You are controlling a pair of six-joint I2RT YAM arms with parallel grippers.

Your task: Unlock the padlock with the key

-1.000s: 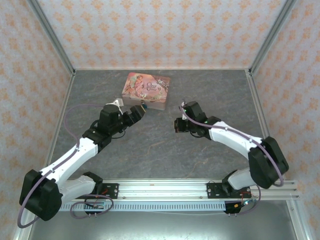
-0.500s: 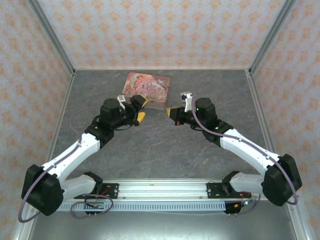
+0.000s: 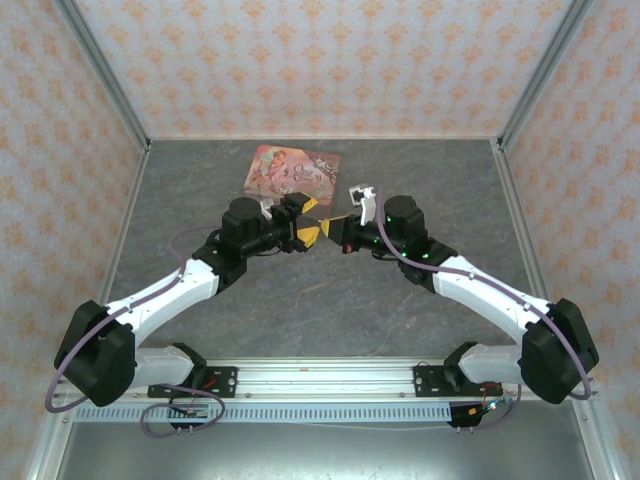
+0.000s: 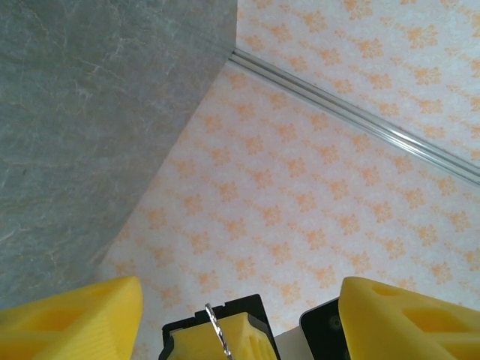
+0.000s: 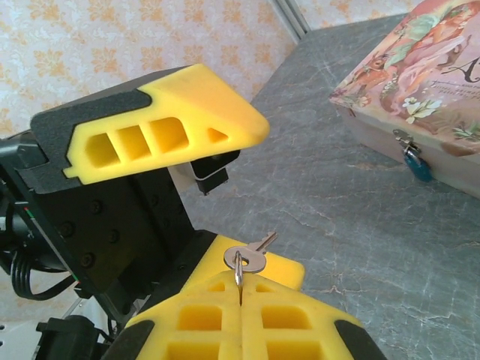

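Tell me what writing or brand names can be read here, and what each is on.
"A", possibly: the start of curly lettering on the pink tin, cut off at the right wrist view's edge.
From above, that lettering is too small to read.
No other text is legible.

key: small, silvery, ringed, pinched in the right end effector
padlock: tiny, teal, hanging on clasp of tin

The tin is placed at the far middle of the table, and the padlock is hung on its front side. Just before the tin, the left gripper and the right gripper are found tip to tip. The key is held between the right one's fingers, whose tip is seen between the left one's jaws.
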